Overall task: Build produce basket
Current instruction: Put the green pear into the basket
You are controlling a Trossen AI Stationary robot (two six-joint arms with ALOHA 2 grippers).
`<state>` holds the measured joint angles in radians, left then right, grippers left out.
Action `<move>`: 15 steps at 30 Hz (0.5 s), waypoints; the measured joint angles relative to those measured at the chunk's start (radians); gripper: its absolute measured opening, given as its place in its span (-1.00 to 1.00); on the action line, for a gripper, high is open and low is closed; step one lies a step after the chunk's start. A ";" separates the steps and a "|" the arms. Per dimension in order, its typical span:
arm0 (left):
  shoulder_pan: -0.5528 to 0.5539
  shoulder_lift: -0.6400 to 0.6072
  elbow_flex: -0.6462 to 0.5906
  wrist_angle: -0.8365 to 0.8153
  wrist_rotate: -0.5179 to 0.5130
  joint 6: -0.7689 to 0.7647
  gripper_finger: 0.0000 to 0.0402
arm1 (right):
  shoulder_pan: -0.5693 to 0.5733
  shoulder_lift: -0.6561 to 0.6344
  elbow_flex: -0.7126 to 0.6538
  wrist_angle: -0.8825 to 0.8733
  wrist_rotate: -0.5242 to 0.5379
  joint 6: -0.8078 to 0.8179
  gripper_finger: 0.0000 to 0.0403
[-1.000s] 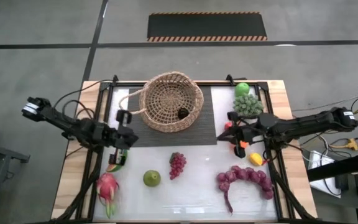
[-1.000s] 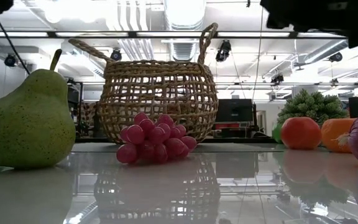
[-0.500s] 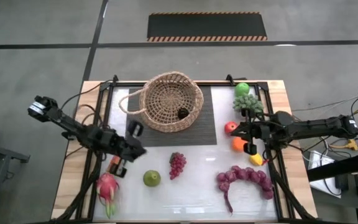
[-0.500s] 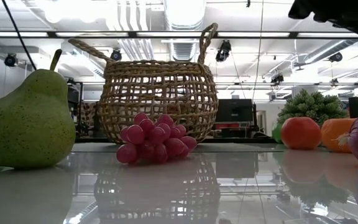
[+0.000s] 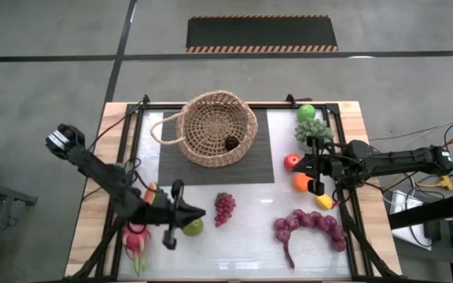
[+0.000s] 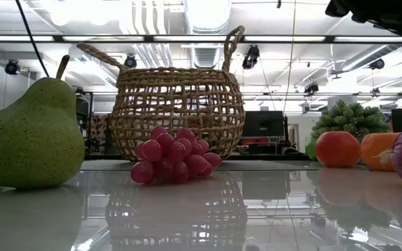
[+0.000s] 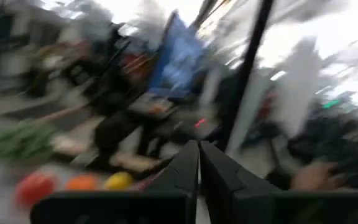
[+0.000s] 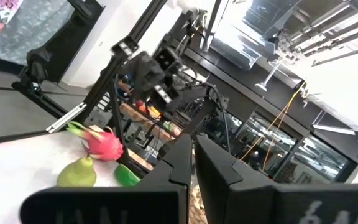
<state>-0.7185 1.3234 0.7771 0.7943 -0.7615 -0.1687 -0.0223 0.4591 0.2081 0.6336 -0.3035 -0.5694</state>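
The tan wicker basket (image 5: 215, 127) stands on a dark mat at the far middle, a dark round fruit (image 5: 231, 143) inside it. On the table lie a green pear (image 5: 193, 227), a small grape bunch (image 5: 225, 207), a pink dragon fruit (image 5: 136, 236), a long purple bunch (image 5: 309, 224), a red apple (image 5: 292, 162), an orange (image 5: 301, 182), a lemon (image 5: 323, 201) and a green apple (image 5: 307, 112). My left gripper (image 5: 197, 213) is shut, high above the pear, pointing right. My right gripper (image 5: 308, 170) is shut, high above the red apple and the orange.
A spiky grey-green leafy clump (image 5: 313, 131) sits by the green apple at the far right. A dark frame rail (image 5: 132, 149) runs round the table. The white area between the small grape bunch and the long purple bunch is bare.
My left arm has swung from the table's left middle toward the near edge and rightward, ending over the pear with its fingers pointing right. My right gripper drew back a little toward the right edge, uncovering the red apple and the orange, then kept still.
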 joint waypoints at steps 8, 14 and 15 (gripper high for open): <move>-0.025 0.114 0.317 -0.767 -0.142 -0.314 -1.00 | 0.000 -0.001 0.000 0.004 0.014 -0.004 -0.94; -0.025 0.255 0.587 -1.398 0.038 -0.509 -1.00 | 0.000 -0.001 0.000 0.004 0.017 0.003 -0.94; -0.024 0.277 0.618 -1.477 0.063 -0.532 -1.00 | 0.000 -0.001 0.000 0.004 0.017 0.005 -0.94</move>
<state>-0.7426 1.5999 1.3949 -0.6826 -0.6985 -0.7003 -0.0223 0.4583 0.2081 0.6380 -0.2863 -0.5642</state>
